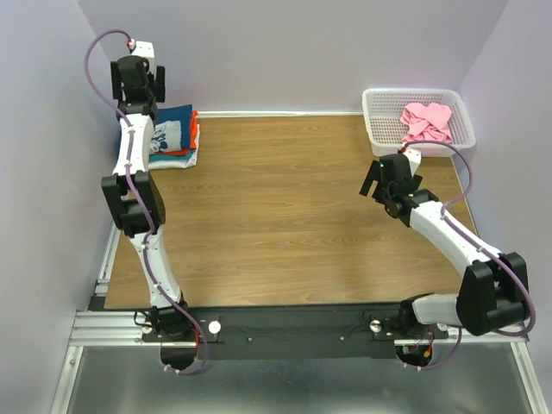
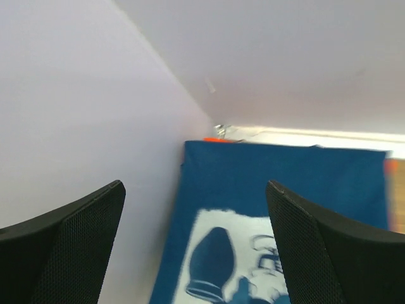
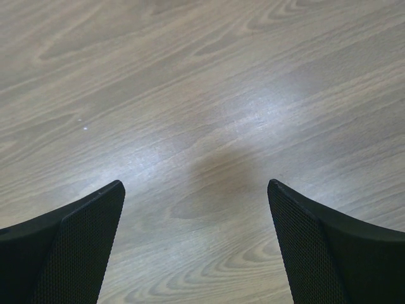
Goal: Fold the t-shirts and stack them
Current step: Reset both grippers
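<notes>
Far left corner of the wood-grain surface [image 1: 285, 198]: the left end effector [image 2: 195, 185] hangs with its fingers spread wide and nothing between them, directly over a folded navy-blue cotton t-shirt with a white cartoon print [image 2: 285, 183]. That shirt tops a small stack, with an orange folded t-shirt [image 1: 195, 131] showing at its edges, tucked close against the pale wall. Across the surface, the right end effector [image 3: 195, 183] hovers over bare wood, likewise spread and carrying nothing, just short of the white plastic lattice basket [image 1: 414, 91], where a crumpled pink t-shirt [image 1: 425, 121] lies unfolded.

The risks appear to sit at both ends. On the left, a finger leaving low could catch the soft top layer and drag the fold open or skew the stack; the nearby wall leaves little room for a swing. On the right, a reach into the basket could hook the lattice and lift or tip it, or pinch only one loose fold, so the pink shirt comes out bunched and hard to lay flat.
</notes>
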{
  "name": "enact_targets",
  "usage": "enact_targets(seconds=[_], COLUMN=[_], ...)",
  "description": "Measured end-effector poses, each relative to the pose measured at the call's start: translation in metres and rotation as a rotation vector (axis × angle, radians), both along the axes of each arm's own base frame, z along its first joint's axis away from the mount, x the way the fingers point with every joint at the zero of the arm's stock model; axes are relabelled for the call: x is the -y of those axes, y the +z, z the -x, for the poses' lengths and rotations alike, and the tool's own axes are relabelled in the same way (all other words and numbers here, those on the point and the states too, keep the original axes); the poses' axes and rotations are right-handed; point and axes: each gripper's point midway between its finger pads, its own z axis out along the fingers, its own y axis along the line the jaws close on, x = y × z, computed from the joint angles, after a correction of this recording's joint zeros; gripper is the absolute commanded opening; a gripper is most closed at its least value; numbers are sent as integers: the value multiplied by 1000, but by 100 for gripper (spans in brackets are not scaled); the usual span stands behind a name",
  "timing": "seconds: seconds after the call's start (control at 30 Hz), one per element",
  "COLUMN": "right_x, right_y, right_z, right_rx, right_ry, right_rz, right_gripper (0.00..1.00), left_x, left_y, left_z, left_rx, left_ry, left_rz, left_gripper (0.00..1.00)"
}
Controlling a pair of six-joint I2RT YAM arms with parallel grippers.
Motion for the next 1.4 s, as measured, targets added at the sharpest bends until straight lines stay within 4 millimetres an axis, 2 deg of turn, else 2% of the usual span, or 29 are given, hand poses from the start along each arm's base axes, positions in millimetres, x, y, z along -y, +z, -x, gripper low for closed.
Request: enact_targets(seconds=[0.17, 0.27, 0.37, 0.53, 0.63, 0.73, 0.8, 1.03, 1.23, 1.3, 1.37, 1.4], right_x=[-2, -4, -6, -7, -8, -8, -8, -8, -7, -6, -6, -5], right_y=[23, 26, 26, 26, 25, 25, 23, 16, 14, 15, 17, 18], right_z=[2, 2, 2, 2, 2, 2, 2, 2, 2, 2, 3, 4], right_rx=[66, 73, 72, 70, 68, 67, 63, 43, 37, 40, 44, 49], right_ry=[5, 16, 21, 27, 29, 29, 28, 30, 28, 25, 24, 23], right_rz=[-29, -43, -50, -56, -57, -56, -55, -47, -43, -41, -42, -42], right_gripper=[100, 100, 100, 100, 100, 100, 100, 100, 100, 100, 100, 100], left_x=[33, 58, 86, 118, 133, 140, 141, 146, 152, 155, 160, 167], left_y=[56, 69, 51, -42, -86, -117, -128, -148, -143, -135, -118, -95], left_z=[26, 36, 43, 49, 51, 53, 53, 58, 56, 61, 75, 91], left_rx=[129, 179, 162, -7, -89, -140, -155, -173, -158, -153, -142, -115], left_ry=[-78, -159, -249, -303, -323, -319, -313, -306, -338, -345, -347, -357], left_rz=[156, 268, 387, 563, 646, 704, 724, 764, 772, 768, 758, 743], left_gripper=[98, 98, 98, 98, 98, 99, 98, 98, 98, 98, 98, 98])
